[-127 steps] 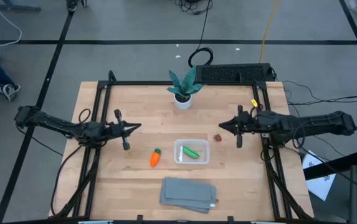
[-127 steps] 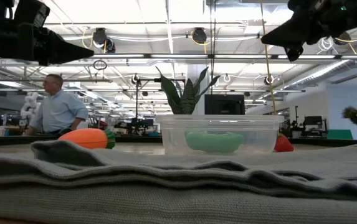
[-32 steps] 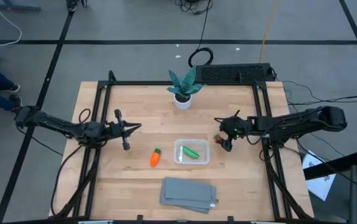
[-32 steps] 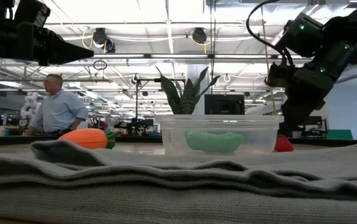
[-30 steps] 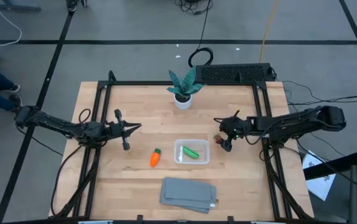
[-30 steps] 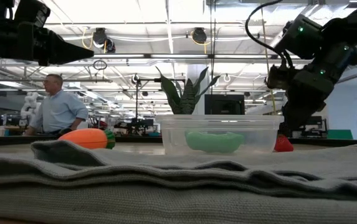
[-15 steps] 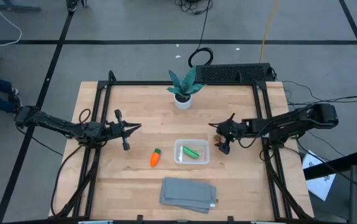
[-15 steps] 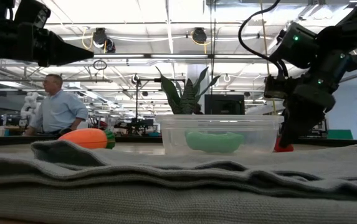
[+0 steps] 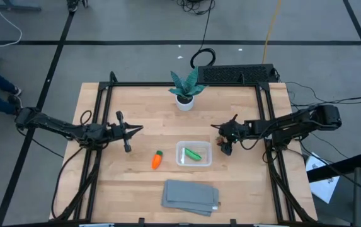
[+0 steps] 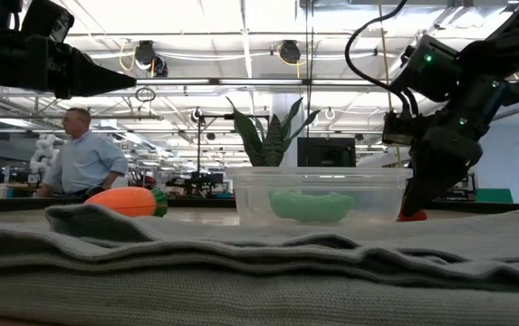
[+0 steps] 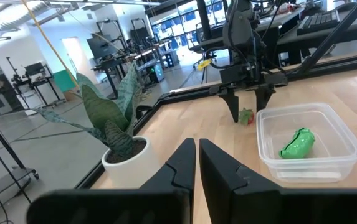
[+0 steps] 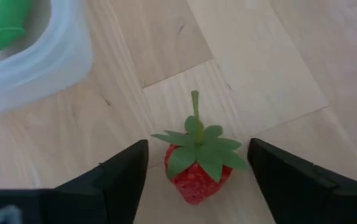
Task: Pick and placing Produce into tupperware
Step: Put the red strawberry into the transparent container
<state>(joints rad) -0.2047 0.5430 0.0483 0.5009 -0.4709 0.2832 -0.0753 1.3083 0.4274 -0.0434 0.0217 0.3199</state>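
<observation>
A small red strawberry (image 12: 197, 171) with a green leaf cap lies on the wooden table, just right of the clear tupperware (image 9: 181, 146). My right gripper (image 12: 197, 146) points down over it, open. One finger stands on each side of the berry, with a narrow gap on each side. A green pod (image 9: 194, 154) lies inside the tupperware. An orange carrot (image 9: 157, 160) lies on the table left of the tupperware. My left gripper (image 9: 139, 128) hovers shut above the table's left half.
A potted plant (image 9: 185, 88) stands at the far middle of the table. A folded grey cloth (image 9: 191, 196) lies by the near edge. Black frame rails (image 9: 98, 126) run along both sides. A person (image 10: 82, 163) stands in the room beyond.
My right gripper has moved a little toward the table's left edge and down. Its fingers now straddle the strawberry, which was beside them before. The strawberry has stayed in place.
</observation>
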